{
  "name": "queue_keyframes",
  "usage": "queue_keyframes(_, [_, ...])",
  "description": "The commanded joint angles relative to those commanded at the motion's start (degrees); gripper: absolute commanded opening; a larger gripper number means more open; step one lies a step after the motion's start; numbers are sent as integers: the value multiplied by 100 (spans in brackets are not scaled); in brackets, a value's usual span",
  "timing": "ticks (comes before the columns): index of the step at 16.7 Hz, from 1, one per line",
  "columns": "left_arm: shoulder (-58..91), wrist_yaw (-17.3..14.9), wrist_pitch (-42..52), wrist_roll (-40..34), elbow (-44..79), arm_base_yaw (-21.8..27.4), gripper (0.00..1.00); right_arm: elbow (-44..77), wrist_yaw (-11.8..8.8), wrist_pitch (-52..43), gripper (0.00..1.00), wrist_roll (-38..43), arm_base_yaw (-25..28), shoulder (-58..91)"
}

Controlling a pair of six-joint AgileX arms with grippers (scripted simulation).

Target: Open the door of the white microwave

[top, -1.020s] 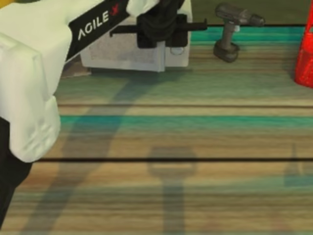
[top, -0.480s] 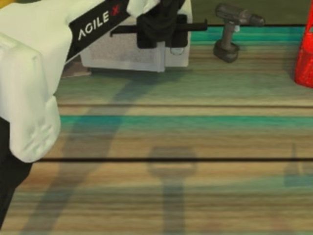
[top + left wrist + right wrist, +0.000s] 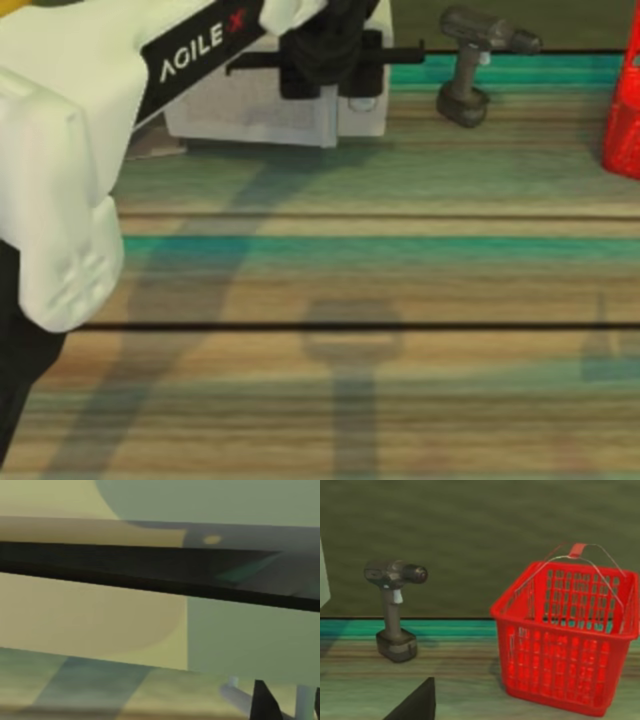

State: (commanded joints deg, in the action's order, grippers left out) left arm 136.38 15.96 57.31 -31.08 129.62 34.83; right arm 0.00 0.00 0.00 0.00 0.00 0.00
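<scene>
My left gripper (image 3: 322, 62) sits at the top front edge of the white microwave (image 3: 280, 100), right above the door (image 3: 250, 105) where it meets the knob panel; whether my fingers are apart or closed on anything I cannot tell, since my own wrist hides them. The risk I judge from here: if I haven't caught the door's edge, a pull would slip off, or drag the whole oven toward me. Beyond my hand to its right stand a cordless drill (image 3: 478, 60) and, farther, a red basket (image 3: 565, 630). My right arm is parked, its gripper out of view.
</scene>
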Motion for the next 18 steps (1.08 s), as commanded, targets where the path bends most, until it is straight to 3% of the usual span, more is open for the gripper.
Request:
queue_keyframes(7, [-651, -167, -560, 507, -1099, -80, 0, 0, 0, 0, 100, 0, 0, 0])
queue_keyframes(18, [-688, -179, -592, 538, -1156, -84, 0, 0, 0, 0, 100, 0, 0, 0])
